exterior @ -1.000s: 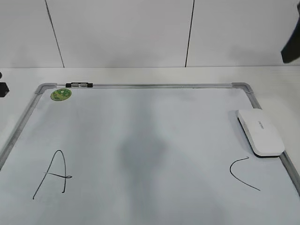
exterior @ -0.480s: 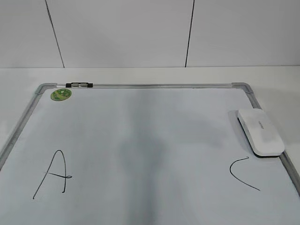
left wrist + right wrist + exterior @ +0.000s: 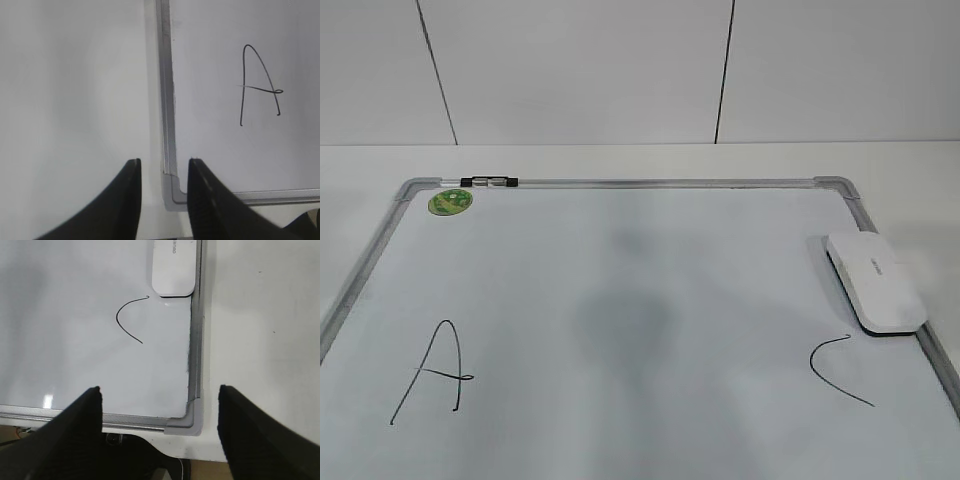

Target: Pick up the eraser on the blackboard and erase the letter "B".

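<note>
the blackboard (image 3: 620, 300) lies flat on the white desk (image 3: 620, 160) and fills most of the exterior view, with its grey frame running along the top and both sides. the eraser (image 3: 876, 281) rests on the board at the right edge of the frame, its long side against the right rail, white top up and a dark underside just showing at its near end. just below it is a curved black stroke (image 3: 840, 368). a hand-drawn letter "a" (image 3: 430, 372) sits at the lower left, a round green sticker (image 3: 450, 201) in the upper left corner, and a small black-and-silver marker (image 3: 489, 182) on the top rail. the middle of the board shows only a faint grey smudge. the left pincer (image 3: 164, 172) hangs part open and empty over the board's corner rail, and the right pincer (image 3: 160, 392) stands wide open and empty above another corner.
</note>
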`<state>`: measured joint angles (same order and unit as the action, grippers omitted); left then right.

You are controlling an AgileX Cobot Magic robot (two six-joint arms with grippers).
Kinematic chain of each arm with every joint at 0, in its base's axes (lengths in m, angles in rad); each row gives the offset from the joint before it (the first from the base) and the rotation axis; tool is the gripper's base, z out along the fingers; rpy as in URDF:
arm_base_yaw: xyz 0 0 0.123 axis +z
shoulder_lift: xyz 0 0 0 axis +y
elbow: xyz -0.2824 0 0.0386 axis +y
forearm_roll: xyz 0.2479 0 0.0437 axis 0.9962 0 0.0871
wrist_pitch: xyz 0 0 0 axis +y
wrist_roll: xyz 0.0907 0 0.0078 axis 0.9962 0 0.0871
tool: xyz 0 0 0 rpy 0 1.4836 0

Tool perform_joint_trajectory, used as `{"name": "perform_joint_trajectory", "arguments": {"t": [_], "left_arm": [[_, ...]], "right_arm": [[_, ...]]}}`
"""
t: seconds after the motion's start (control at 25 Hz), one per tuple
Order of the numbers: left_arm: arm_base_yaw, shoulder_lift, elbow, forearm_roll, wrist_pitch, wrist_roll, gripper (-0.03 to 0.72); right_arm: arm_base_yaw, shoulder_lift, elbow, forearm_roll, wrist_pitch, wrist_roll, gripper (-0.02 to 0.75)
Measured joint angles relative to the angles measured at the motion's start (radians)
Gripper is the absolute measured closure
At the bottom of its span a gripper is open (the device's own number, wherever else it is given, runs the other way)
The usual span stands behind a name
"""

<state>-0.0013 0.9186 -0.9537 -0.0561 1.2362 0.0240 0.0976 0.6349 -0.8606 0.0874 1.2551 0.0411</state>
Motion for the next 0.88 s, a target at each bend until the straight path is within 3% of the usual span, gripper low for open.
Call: {"name": "perform_joint_trajectory", "arguments": {"t": [0.32, 0.88], "left_arm": [[0.0, -0.394, 0.142, 0.018, 0.019, 0.0, 0.452], [0.0, -0.876, 0.385, 0.018, -0.042, 0.034, 0.452]], "right_arm": [[0.0, -0.196, 0.105, -0.035, 0.006, 0.0, 0.186], [0.0, -0.56, 0.323, -0.098, -0.005, -0.05, 0.186]]}}
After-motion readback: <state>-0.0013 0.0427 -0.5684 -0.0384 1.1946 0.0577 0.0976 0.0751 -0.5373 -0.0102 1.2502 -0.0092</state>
